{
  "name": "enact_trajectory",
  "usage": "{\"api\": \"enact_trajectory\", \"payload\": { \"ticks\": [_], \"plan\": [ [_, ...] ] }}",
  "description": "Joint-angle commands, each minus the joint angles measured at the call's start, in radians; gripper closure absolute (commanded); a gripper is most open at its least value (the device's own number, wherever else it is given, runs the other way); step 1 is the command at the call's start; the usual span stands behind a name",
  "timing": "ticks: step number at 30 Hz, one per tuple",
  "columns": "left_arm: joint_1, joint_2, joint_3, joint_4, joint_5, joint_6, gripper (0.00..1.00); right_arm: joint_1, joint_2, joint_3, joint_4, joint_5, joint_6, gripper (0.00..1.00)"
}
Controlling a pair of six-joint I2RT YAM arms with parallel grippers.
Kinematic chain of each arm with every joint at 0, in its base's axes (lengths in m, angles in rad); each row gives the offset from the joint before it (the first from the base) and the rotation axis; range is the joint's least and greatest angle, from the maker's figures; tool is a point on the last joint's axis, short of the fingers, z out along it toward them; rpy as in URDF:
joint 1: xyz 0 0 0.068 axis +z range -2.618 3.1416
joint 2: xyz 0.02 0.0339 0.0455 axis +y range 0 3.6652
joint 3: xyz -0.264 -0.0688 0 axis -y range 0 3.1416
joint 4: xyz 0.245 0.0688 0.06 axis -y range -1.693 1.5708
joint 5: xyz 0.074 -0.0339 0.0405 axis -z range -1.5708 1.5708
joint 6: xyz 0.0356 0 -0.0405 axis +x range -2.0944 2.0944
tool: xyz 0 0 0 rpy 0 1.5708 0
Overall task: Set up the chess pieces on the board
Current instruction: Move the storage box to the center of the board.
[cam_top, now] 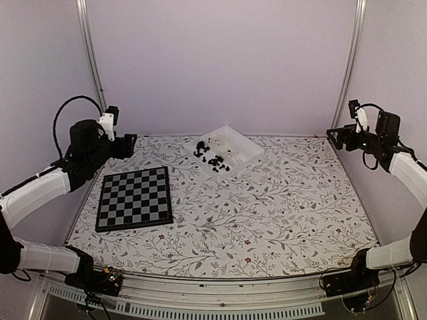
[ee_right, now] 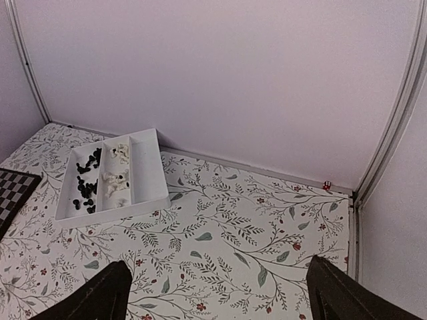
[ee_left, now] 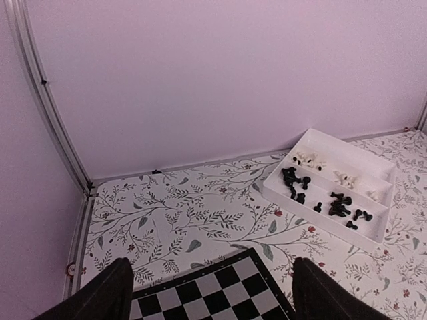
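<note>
The black and grey chessboard lies flat at the left of the table with no pieces on it; its far corner shows in the left wrist view. The chess pieces lie in a white tray: black ones in the near compartment, white ones behind. They also show in the left wrist view and the right wrist view. My left gripper hangs open and empty above the board's far edge. My right gripper hangs open and empty at the far right, high above the table.
The table wears a cloth with a leaf print. Plain walls and metal frame posts close the back and sides. A small red mark sits at the back right edge.
</note>
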Motion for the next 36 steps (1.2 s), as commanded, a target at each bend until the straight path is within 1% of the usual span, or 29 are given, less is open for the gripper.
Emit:
{"api": "enact_trajectory", "payload": {
  "ticks": [1, 3, 5, 6, 10, 11, 14, 18, 23, 25, 29, 33, 36],
  "plan": [
    [0.027, -0.002, -0.018, 0.072, 0.090, -0.004, 0.15, 0.005, 0.020, -0.055, 0.092, -0.011, -0.017, 0.04],
    [0.031, 0.007, -0.011, 0.069, 0.108, -0.006, 0.16, 0.008, 0.028, -0.065, 0.070, -0.095, -0.064, 0.03],
    [0.032, 0.021, 0.003, 0.056, 0.126, -0.010, 0.17, 0.039, 0.043, -0.056, 0.045, -0.112, -0.095, 0.03],
    [0.033, 0.032, 0.016, 0.039, 0.139, -0.019, 0.21, 0.075, 0.059, -0.046, 0.023, -0.090, -0.107, 0.03],
    [0.035, 0.117, 0.102, -0.071, 0.239, -0.029, 0.43, 0.220, 0.124, 0.012, -0.030, -0.041, -0.166, 0.08],
    [0.035, 0.141, 0.124, -0.096, 0.253, -0.036, 0.46, 0.259, 0.145, 0.032, -0.047, -0.028, -0.174, 0.10],
    [0.036, 0.183, 0.159, -0.127, 0.275, -0.054, 0.43, 0.392, 0.232, 0.115, -0.123, 0.038, -0.213, 0.18],
    [0.035, 0.184, 0.168, -0.135, 0.288, -0.064, 0.39, 0.567, 0.408, 0.262, -0.239, 0.145, -0.289, 0.27],
    [0.033, 0.171, 0.169, -0.145, 0.287, -0.062, 0.35, 0.715, 0.636, 0.480, -0.352, 0.178, -0.299, 0.31],
    [0.030, 0.166, 0.171, -0.149, 0.286, -0.062, 0.31, 0.767, 0.748, 0.583, -0.402, 0.200, -0.293, 0.31],
    [0.019, 0.152, 0.170, -0.149, 0.290, -0.060, 0.24, 0.830, 0.944, 0.813, -0.501, 0.246, -0.269, 0.31],
    [0.007, 0.150, 0.173, -0.150, 0.301, -0.059, 0.23, 0.848, 1.112, 1.045, -0.584, 0.270, -0.215, 0.29],
    [-0.004, 0.151, 0.173, -0.151, 0.309, -0.060, 0.23, 0.854, 1.211, 1.172, -0.623, 0.285, -0.201, 0.28]
  ]
}}
